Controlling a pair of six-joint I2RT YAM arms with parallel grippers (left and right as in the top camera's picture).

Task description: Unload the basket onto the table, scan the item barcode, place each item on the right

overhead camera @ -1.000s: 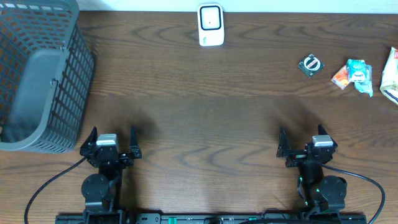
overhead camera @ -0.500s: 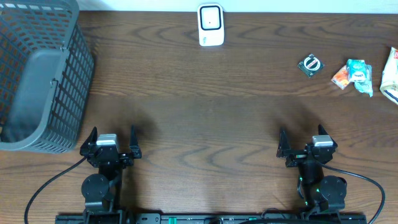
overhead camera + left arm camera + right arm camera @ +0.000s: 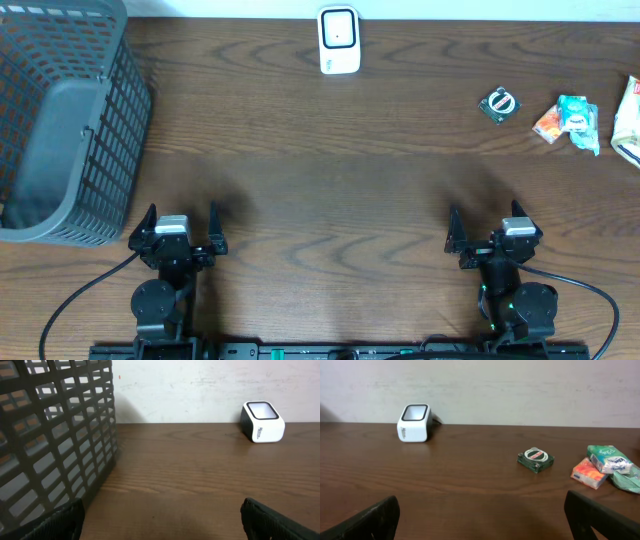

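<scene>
Sitting at the near edge of a dark wooden table [image 3: 320, 170], with the left gripper [image 3: 182, 214] at near left and the right gripper [image 3: 485, 216] at near right, well apart. Pictured with both sets of jaws spread wide and gripping nothing, dark fingertips just showing in the bottom corners of each wrist view. Facing a white barcode scanner [image 3: 339, 40] at the far edge, about centre, with a pale, dark-rimmed window on top. Looking to the far right for the goods to be scanned: a small dark green packet [image 3: 499, 104] bearing a white ring, then an orange packet [image 3: 548, 124] touching or overlapping a teal packet [image 3: 578, 112], then a pale packet [image 3: 629, 120] cut off by the frame edge. Lying flat on the wood, well apart from either gripper and from the scanner. Possibly tissues in the teal wrapper, with print too small to read. Flanked at far left by a grey plastic mesh basket [image 3: 60, 120], just beyond the left gripper and looming large in the left wrist view.
</scene>
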